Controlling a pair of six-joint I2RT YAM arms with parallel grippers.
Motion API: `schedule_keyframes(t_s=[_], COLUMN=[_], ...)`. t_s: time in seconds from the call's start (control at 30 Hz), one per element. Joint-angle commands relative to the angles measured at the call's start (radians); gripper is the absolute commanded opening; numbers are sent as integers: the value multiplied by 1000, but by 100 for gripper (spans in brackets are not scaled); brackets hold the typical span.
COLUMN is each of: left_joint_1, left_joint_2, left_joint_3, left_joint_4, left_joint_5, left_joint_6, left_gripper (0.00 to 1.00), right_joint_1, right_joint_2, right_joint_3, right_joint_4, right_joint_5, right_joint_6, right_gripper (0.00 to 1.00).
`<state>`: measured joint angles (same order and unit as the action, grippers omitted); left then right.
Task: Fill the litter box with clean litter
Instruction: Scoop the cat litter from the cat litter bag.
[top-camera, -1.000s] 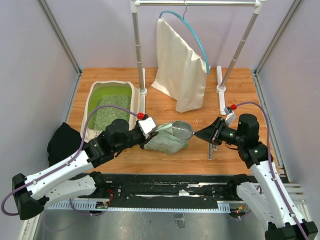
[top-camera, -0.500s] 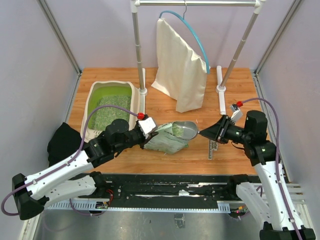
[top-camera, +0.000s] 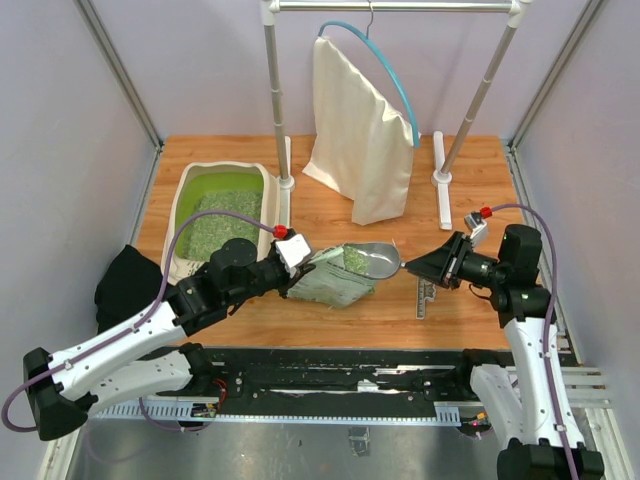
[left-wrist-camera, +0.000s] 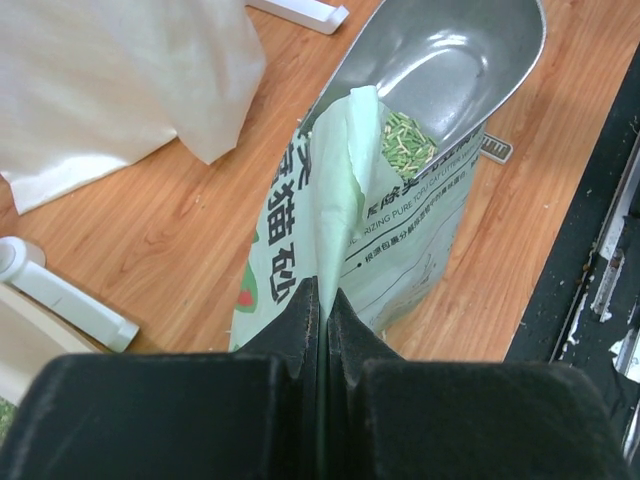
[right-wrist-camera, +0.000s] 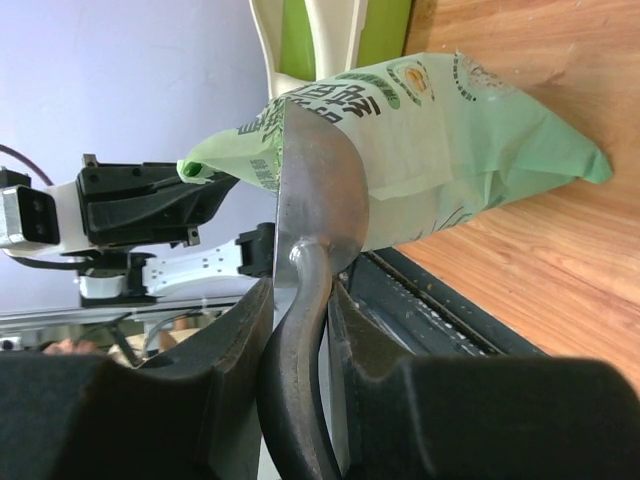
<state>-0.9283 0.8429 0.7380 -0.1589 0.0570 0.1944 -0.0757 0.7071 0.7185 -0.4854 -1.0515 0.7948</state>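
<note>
Left pincer (left-wrist-camera: 320, 295) clamped tight on torn lip of bag (left-wrist-camera: 400, 260), keeping mouth raised for digging. Right pincer (right-wrist-camera: 298, 300) narrow, gripping scoop (right-wrist-camera: 322, 190) by handle. Bowl sits level at bag's 3 o'clock, so litter (left-wrist-camera: 405, 135) stays in.

Litter box (top-camera: 180, 210) at 10 o'clock on desk (top-camera: 330, 215), part filled.

Bag interior hidden, so amount left unknown. 1 box corner behind left arm.

The left arm (top-camera: 110, 350) and the right arm (top-camera: 535, 360) wear smooth white shells on their long links, with chunky black housings at the joints. A thin purple-grey cable (top-camera: 176, 240) loops along each, ending at a small red plug (top-camera: 281, 231) beside a white wrist block (top-camera: 298, 250). The left gripper (left-wrist-camera: 321, 292) has matte black, wedge-shaped fingers (left-wrist-camera: 298, 325), and the right gripper (right-wrist-camera: 298, 292) looks the same.
</note>
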Motion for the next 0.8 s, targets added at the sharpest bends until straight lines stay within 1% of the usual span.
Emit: schedule_keyframes(t_s=[0.0, 0.1, 0.23, 0.27, 0.3, 0.37, 0.4, 0.43, 0.5, 0.57, 0.6, 0.63, 0.67, 0.73, 0.77], left_joint_1=[-9, -9, -9, -8, -7, -8, -8, -9, -9, -8, -9, -9, -8, -9, -9], left_joint_2=[-22, -21, -35, -40, -46, -51, -50, -49, -39, -35, -37, -40, -44, -46, -43], left_joint_3=[2, 4, 8, 6, 3, -3, -5, -5, 5, 18, 20, 18, 12, 0, 0], left_joint_4=[110, 108, 93, 94, 96, 109, 118, 125, 124, 103, 92, 89, 92, 123, 132], left_joint_5=[13, 12, -1, -4, -5, -10, -13, -12, -10, -7, -6, -5, -9, -21, -24], left_joint_6=[-34, -38, -38, -38, -40, -43, -46, -47, -49, -53, -54, -54, -52, -57, -61], left_gripper=[1, 1, 1, 0, 0, 0, 0, 0, 0, 1, 1, 0, 1, 0, 0], right_joint_1=[34, 53, -73, -79, -66, 8, 58, 83, 55, -60, -105, -111, -79, 38, 83], right_joint_2=[2, 14, 17, 14, 8, -8, -14, -16, -11, -7, -9, -17, -27, -48, -47], right_joint_3=[-110, -103, -85, -93, -113, -159, -170, -167, -137, -107, -108, -122, -145, -190, -186], right_joint_4=[309, 285, 184, 188, 225, 368, 420, 425, 322, 183, 148, 166, 250, 438, 448], right_joint_5=[-73, -89, -197, -196, -177, -122, -89, -59, -83, -164, -196, -192, -162, -79, -48], right_joint_6=[209, 170, 78, 86, 131, 252, 289, 284, 201, 91, 74, 105, 182, 324, 325], right_gripper=[1, 1, 1, 1, 1, 1, 1, 1, 1, 1, 1, 1, 1, 1, 1])
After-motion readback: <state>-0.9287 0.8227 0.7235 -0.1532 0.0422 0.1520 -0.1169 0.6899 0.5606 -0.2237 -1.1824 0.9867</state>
